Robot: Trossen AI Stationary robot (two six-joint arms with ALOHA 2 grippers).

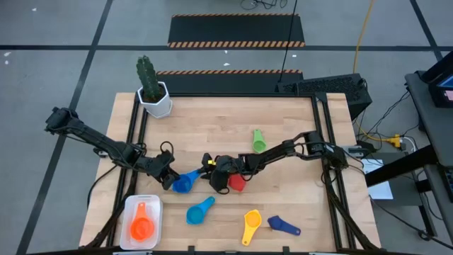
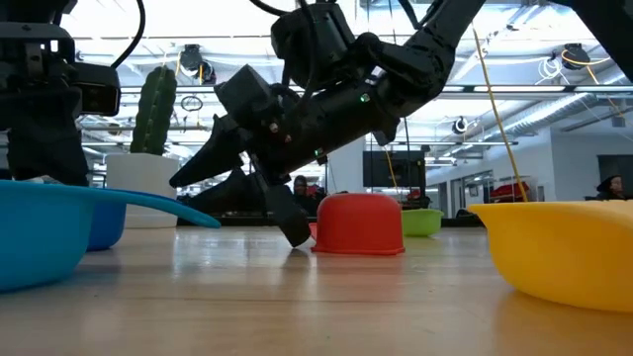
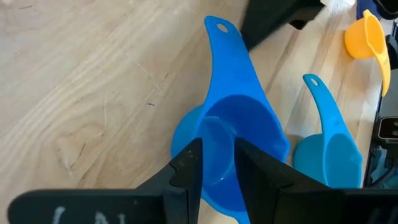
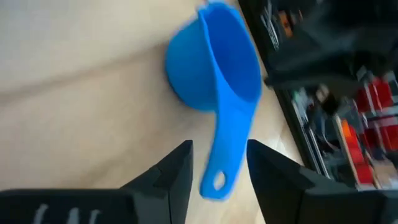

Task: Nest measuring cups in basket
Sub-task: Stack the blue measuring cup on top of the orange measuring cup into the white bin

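A light blue measuring cup (image 1: 182,183) lies left of the table's middle, its handle pointing right. My left gripper (image 1: 173,180) reaches in from the left and is shut on its bowl (image 3: 230,137). My right gripper (image 1: 205,172) is open. Its fingers stand on either side of the handle's free end (image 4: 217,177) without touching it. A red cup (image 1: 237,182) stands upside down beside the right gripper. The white basket (image 1: 152,205) at the near left holds the orange cup (image 1: 141,227). On the wood lie a second light blue cup (image 1: 200,210), a yellow (image 1: 251,225), a dark blue (image 1: 283,226) and a green (image 1: 259,139). My left gripper (image 3: 217,168) pinches the wall of the light blue cup's bowl (image 3: 217,146), on the side away from the handle. One finger (image 3: 255,171) seems to be inside the bowl and the other (image 3: 186,171) outside. The fingers come slanting down from the table's left.
A cactus in a white hexagonal pot (image 1: 154,99) stands at the far left corner. In the low view the red cup (image 2: 356,227) sits close beside the right gripper's lower finger (image 2: 294,235). Bare wood lies along the far edge and the right side.
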